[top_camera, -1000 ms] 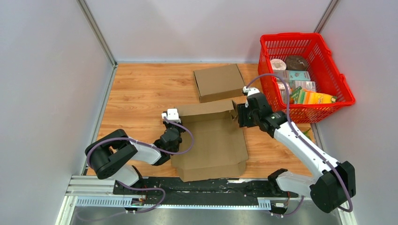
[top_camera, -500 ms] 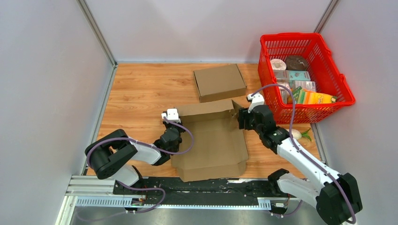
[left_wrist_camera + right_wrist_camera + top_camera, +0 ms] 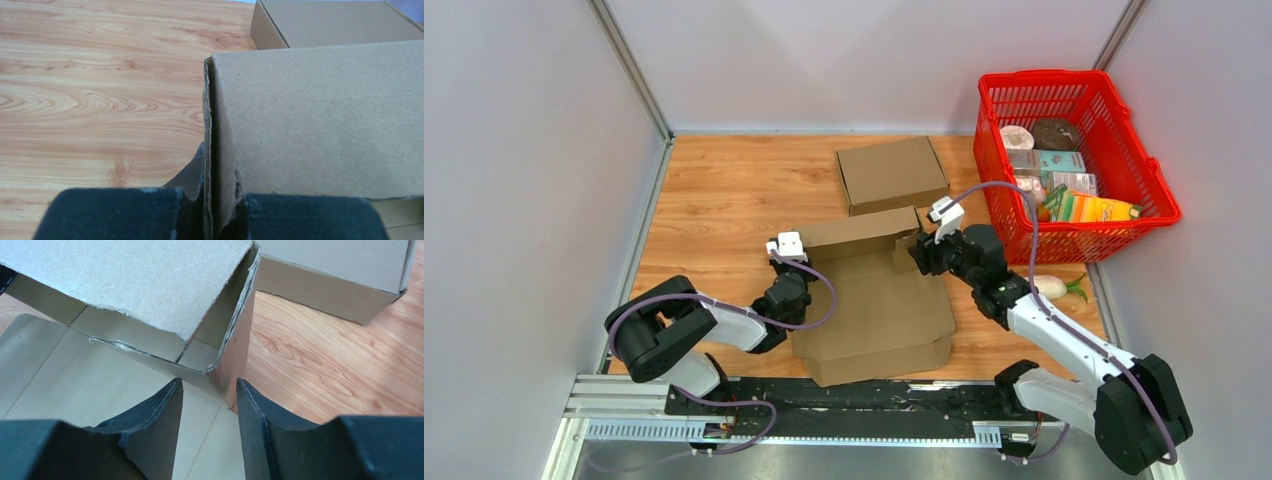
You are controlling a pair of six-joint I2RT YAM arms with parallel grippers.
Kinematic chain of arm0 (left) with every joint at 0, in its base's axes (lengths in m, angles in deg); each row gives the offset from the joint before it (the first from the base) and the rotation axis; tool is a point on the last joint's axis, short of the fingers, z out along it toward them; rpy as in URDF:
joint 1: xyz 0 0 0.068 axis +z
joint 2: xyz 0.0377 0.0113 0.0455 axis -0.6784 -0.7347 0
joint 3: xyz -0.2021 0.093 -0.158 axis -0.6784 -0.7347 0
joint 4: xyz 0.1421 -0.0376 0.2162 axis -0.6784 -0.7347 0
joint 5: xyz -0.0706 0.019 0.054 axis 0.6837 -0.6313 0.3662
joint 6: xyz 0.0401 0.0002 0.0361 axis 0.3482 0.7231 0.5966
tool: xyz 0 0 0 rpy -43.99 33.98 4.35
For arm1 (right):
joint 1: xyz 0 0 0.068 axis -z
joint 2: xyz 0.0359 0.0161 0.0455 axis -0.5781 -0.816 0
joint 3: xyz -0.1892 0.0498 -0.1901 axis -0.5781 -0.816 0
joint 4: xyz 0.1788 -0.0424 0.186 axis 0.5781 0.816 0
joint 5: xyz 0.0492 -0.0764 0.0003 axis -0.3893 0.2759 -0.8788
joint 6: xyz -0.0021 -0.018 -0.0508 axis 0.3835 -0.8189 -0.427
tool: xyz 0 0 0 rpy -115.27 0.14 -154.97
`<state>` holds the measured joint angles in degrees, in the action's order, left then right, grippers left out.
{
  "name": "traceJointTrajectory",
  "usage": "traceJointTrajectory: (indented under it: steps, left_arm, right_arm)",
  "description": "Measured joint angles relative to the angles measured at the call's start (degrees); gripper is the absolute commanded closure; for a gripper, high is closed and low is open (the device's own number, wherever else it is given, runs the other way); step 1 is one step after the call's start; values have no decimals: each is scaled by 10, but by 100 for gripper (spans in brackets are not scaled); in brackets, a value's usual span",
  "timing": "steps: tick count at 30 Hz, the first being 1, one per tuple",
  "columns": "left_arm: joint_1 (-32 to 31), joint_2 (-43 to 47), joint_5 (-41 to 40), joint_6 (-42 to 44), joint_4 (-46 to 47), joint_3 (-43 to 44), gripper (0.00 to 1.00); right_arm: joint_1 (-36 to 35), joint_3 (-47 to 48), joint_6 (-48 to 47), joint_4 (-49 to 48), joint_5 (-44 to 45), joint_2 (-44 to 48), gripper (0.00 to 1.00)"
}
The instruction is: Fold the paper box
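Cardboard is taking up the near middle of the wooden table (image 3: 734,190): the paper box (image 3: 874,300) is lying there between the two arms, unfolded and only partly formed, its flat base facing up, its far panel standing and leaning over the base, and its near flap pointing towards the arm bases. The left gripper (image 3: 792,285) is reaching in low from the left side and is clamping the left edge of the paper box. In the left wrist view its fingers (image 3: 115,215) are sitting closed on either side of a thin, ragged, upright sheet of cardboard, with nothing but that sheet between them. The right gripper (image 3: 916,255) is sitting at the far right corner of the paper box with its jaws standing partly open, wider than the card. In the right wrist view its two dark fingertips (image 3: 155,425) are flanking the foot of the upright corner wall, whose lower end is showing in the gap between them. Whether either pad is touching the card cannot be told, and nothing is visibly gripped. A closed cardboard box (image 3: 891,175) is lying just behind the paper box, apart from it, and a red basket (image 3: 1079,78) holding packets is standing at the far right
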<state>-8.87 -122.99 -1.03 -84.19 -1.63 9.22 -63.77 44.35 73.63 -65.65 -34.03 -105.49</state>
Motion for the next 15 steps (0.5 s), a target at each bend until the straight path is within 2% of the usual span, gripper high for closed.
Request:
traceJointTrajectory:
  steps: [9, 15]
  left_arm:
    - [2, 0, -5, 2, -1, 0, 100]
    - [3, 0, -7, 2, -1, 0, 100]
  right_arm:
    - [-22, -39, 4, -128, 30, -43, 49]
    - [-26, -41, 13, -163, 28, -68, 48]
